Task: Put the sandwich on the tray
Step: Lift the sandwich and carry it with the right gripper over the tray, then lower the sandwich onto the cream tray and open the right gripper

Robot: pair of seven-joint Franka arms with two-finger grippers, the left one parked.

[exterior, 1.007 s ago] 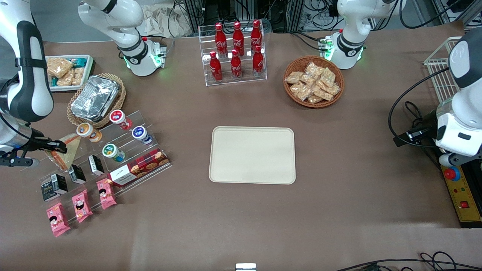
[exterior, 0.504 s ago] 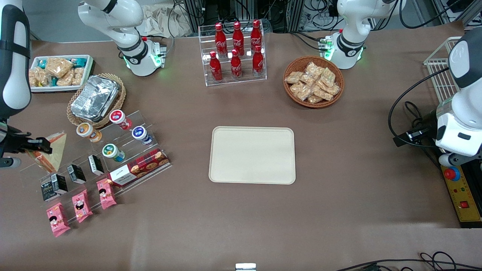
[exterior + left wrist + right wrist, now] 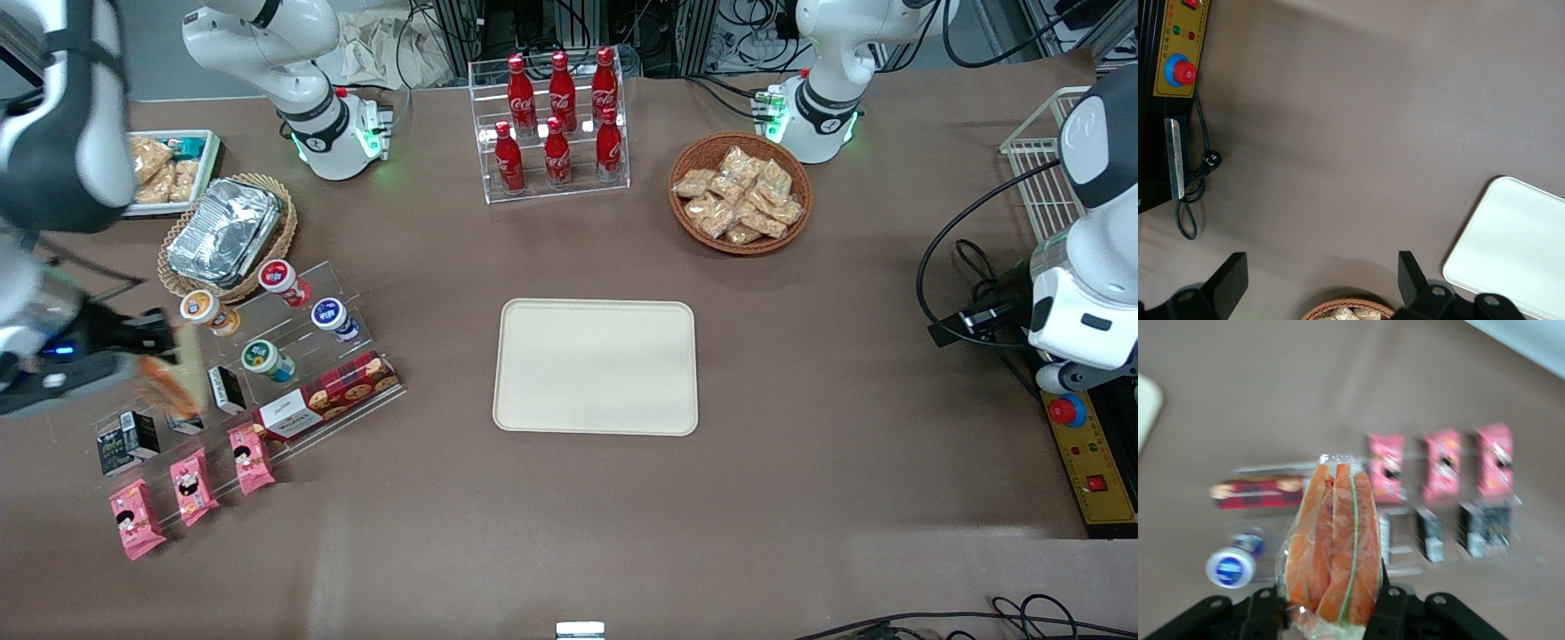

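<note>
Front view, end effector: the end effector (image 3: 153, 356) hangs above the clear display stand (image 3: 240, 373) at the working arm's end of the table (image 3: 569, 516), clamped on the sandwich (image 3: 169, 384).
Front view, sandwich: blurred, held in the air over the stand's small black cartons (image 3: 133, 436), well apart from the tray.
Front view, tray: the cream tray (image 3: 596, 366) lies flat near the table's middle, nearer the camera than the cola bottle rack (image 3: 556, 124).
Front view, neighbours: pink snack packets (image 3: 191, 484) sit on the stand's lowest step; a red cookie box (image 3: 329, 396) lies beside them.
Right wrist view, grip: both fingers (image 3: 1265, 613) press the bread faces of the sandwich (image 3: 1333, 543), its orange and green filling edge facing the camera.
Right wrist view, below: pink packets (image 3: 1441, 463), black cartons (image 3: 1458, 530) and a blue-lidded cup (image 3: 1231, 567) lie beneath it.
Left wrist view: a corner of the tray (image 3: 1511, 247) shows on the table.
</note>
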